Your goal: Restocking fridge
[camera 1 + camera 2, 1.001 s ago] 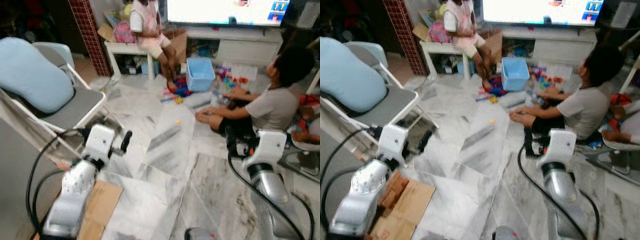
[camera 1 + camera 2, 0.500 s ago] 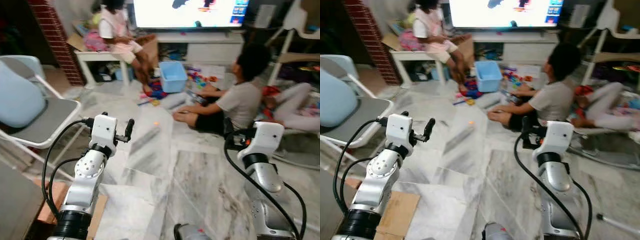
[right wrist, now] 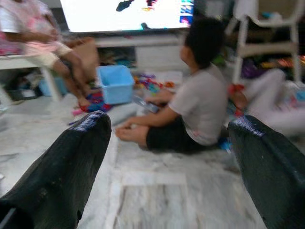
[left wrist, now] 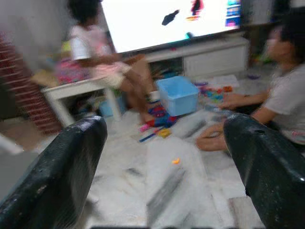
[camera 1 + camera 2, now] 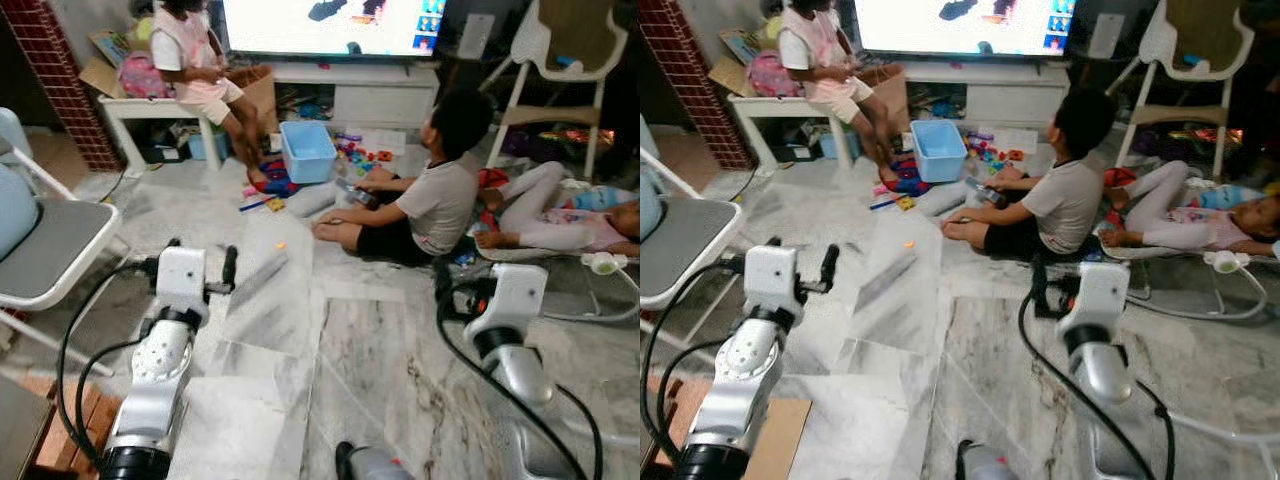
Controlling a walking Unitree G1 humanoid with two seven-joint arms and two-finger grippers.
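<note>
My left gripper (image 5: 201, 258) is raised in front of me over the marble floor (image 5: 350, 370), open, with nothing between its fingers (image 4: 71, 167). My right gripper (image 3: 169, 143) is also raised and open, empty, pointing toward a person in a grey shirt (image 5: 432, 200) who sits on the floor. In the left wrist view the left gripper (image 4: 167, 148) points at a blue bin (image 4: 177, 94) and scattered toys.
A person sits on a low white table (image 5: 130, 108) at the back left. Another person lies on a bouncer (image 5: 560, 215) at the right. A bright TV screen (image 5: 330, 15), a white high chair (image 5: 560, 70), a folding chair (image 5: 50, 250) and cardboard (image 5: 775, 440) surround the floor.
The whole view has swung to the right: the folding chair slid toward the left edge and the high chair and lying person came in. Both arms keep their raised pose.
</note>
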